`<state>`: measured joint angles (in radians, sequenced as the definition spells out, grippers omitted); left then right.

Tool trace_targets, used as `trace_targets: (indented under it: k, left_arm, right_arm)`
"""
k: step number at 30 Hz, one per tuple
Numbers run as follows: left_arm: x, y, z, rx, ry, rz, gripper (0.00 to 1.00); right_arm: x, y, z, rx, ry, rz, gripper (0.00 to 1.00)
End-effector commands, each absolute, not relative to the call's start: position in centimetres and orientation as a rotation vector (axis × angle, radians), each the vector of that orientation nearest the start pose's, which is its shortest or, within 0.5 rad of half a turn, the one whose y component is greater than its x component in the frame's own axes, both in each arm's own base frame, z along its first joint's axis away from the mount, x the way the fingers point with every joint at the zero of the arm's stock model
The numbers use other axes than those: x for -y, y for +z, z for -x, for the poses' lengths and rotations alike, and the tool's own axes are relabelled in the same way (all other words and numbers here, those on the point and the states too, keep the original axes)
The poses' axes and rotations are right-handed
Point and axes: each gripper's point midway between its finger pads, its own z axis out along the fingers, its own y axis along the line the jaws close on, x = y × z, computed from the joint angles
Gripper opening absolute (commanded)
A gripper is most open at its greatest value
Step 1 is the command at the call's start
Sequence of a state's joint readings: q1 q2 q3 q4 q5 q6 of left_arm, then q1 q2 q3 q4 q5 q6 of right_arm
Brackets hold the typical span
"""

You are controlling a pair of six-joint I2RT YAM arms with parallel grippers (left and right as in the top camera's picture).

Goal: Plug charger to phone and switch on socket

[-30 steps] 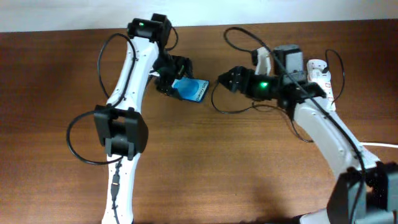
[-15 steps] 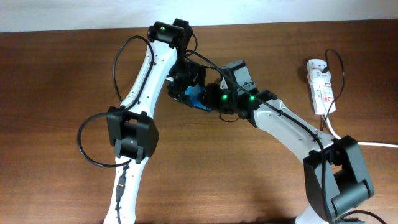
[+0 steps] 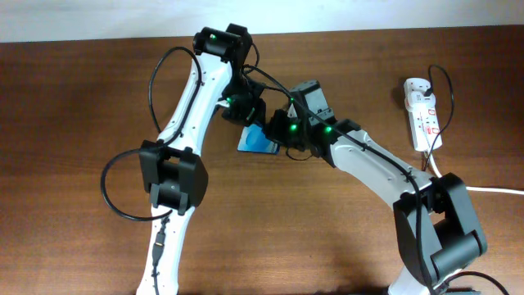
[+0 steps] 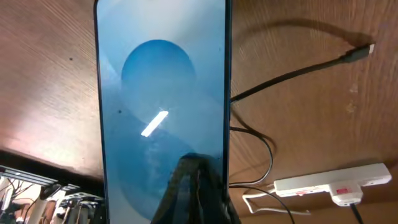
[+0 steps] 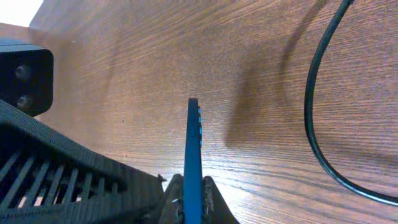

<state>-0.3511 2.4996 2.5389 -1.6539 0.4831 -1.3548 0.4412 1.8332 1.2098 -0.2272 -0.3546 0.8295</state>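
The phone (image 3: 255, 144) shows as a blue slab at the table's middle, between the two wrists. My right gripper (image 5: 192, 200) is shut on the phone (image 5: 193, 149), which stands edge-on between its fingers. In the left wrist view the phone's screen (image 4: 161, 93) faces the camera, and my left gripper (image 4: 196, 196) is shut, its dark fingers together in front of the lower screen. The charger's black cable (image 4: 292, 74) lies on the wood with its plug tip (image 4: 368, 50) free. The white socket (image 3: 423, 111) lies at the far right.
A white plug block (image 3: 416, 84) sits on the socket's far end, and a thick white cord (image 3: 491, 190) runs off to the right. The left arm's black housing (image 5: 56, 168) is close beside the right gripper. A loop of black cable (image 5: 311, 106) lies right of the phone.
The right arm moved left to the phone and closed on its edge. The left arm carried the phone rightward, then its fingers closed. The phone now sits slightly lower.
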Motion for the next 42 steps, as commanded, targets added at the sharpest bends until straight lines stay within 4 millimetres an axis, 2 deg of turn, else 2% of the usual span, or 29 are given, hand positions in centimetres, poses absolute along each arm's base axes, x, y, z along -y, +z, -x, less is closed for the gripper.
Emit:
trace_targets:
  k: [1,2,3,4,5,6,7,8,9,10,12,13,15,16,17,18,19,20,21,23,24,27,29,33,37,38,39,40,42]
  left_arm:
    - [22.2,12.3,-41.9,-3.116,-0.615,1.442,0.0]
    - [22.1,12.4,-43.3,-3.16,-0.738,1.059,0.0]
    - [22.5,13.3,-44.3,-3.156,-0.942,0.705,0.0]
    - [23.2,14.6,-44.9,-3.1,-1.147,0.447,0.0]
    - [24.3,17.2,-45.8,-2.923,-1.454,0.124,0.0]
    - [25.2,21.3,-46.5,-2.635,-1.798,-0.128,0.0]
    - [25.1,23.1,-46.7,-2.512,-1.917,-0.201,0.0]
    - [24.9,25.6,-46.5,-2.323,-2.075,-0.313,0.0]
    - [24.9,27.6,-46.0,-2.173,-2.185,-0.4,0.0]
    - [24.9,27.8,-45.8,-2.158,-2.202,-0.404,0.0]
    - [25.1,27.8,-45.7,-2.162,-2.206,-0.404,0.0]
    - [25.1,27.8,-45.7,-2.184,-2.222,-0.372,0.05]
    - [25.1,27.4,-46.0,-2.241,-2.212,-0.319,0.24]
    - [25.1,27.5,-46.2,-2.231,-2.208,-0.331,0.35]
    - [25.1,27.4,-46.3,-2.242,-2.209,-0.318,0.57]
    - [25.2,27.5,-46.4,-2.234,-2.204,-0.329,0.69]
    - [25.2,27.5,-46.4,-2.228,-2.199,-0.339,0.76]
    - [25.2,27.5,-46.5,-2.221,-2.195,-0.348,0.66]
    - [25.2,27.6,-46.8,-2.209,-2.185,-0.365,0.6]
    - [25.4,27.2,-48.2,-2.294,-2.145,-0.263,0.63]
    - [25.5,27.2,-48.7,-2.309,-2.135,-0.233,0.65]
    - [26.4,27.5,-50.9,-2.348,-2.064,-0.123,0.63]
    - [27.9,28.9,-51.8,-2.31,-2.067,-0.133,0.62]
    - [30.6,29.2,-51.5,-2.342,-2.071,-0.081,0.57]
    - [30.9,29.1,-51.7,-2.359,-2.065,-0.027,0.54]
    - [30.9,29.1,-51.8,-2.363,-2.064,-0.014,0.49]
    - [30.9,29.0,-51.9,-2.374,-2.069,0.018,0.34]
    - [30.9,28.9,-52.0,-2.379,-2.064,0.041,0.25]
    - [30.9,28.9,-52.4,-2.378,-2.051,0.079,0.21]
  right_arm:
    - [-23.2,12.3,-42.4,-2.508,0.956,-0.277,0.04]
    - [-22.0,14.0,-43.0,-2.456,0.938,-0.235,0.04]
    - [-20.1,16.8,-43.7,-2.374,0.892,-0.21,0.04]
    - [-18.8,18.7,-43.9,-2.323,0.879,-0.218,0.04]
    - [-16.9,21.8,-44.0,-2.243,0.877,-0.239,0.04]
    - [-14.6,25.9,-43.6,-2.143,0.882,-0.254,0.04]
    - [-13.4,28.4,-42.9,-2.083,0.894,-0.274,0.04]
    - [-11.7,31.9,-41.6,-1.996,0.899,-0.289,0.04]
    - [-11.1,33.4,-41.0,-1.953,0.91,-0.32,0.04]
    - [-10.4,34.7,-40.6,-1.907,0.911,-0.399,0.04]
    - [-9.1,34.0,-41.5,-1.879,0.933,-0.614,0.04]
    - [-9.1,32.9,-43.0,-1.866,0.981,-0.717,0.04]
    - [-10.4,31.4,-46.2,-1.819,1.082,-0.803,0.04]
    - [-11.8,31.0,-48.0,-1.778,1.147,-0.803,0.04]
    - [-13.2,30.4,-49.1,-1.76,1.193,-0.8,0.04]
    - [-14.4,29.6,-49.9,-1.75,1.238,-0.809,0.04]
    - [-15.2,28.8,-50.4,-1.743,1.254,-0.838,0.04]
    - [-15.0,28.9,-50.9,-1.708,1.234,-0.854,0.04]
    - [-14.7,30.1,-51.2,-1.64,1.268,-0.881,0.04]
    - [-14.5,31.3,-51.4,-1.574,1.313,-0.908,0.04]
    - [-14.4,31.2,-51.4,-1.566,1.326,-0.933,0.04]
    - [-14.6,30.7,-51.6,-1.534,1.377,-1.049,0.04]
    - [-15.3,30.6,-51.4,-1.525,1.368,-1.057,0.04]
    - [-17.2,30.6,-50.8,-1.537,1.434,-1.085,0.04]
    - [-17.0,29.8,-50.8,-1.548,1.426,-1.13,0.04]
    - [-17.1,29.5,-50.9,-1.546,1.435,-1.15,0.04]
    - [-17.2,28.9,-51.1,-1.552,1.437,-1.166,0.04]
    - [-17.3,28.5,-51.2,-1.554,1.439,-1.183,0.04]
    - [-17.3,28.3,-51.3,-1.546,1.456,-1.213,0.04]
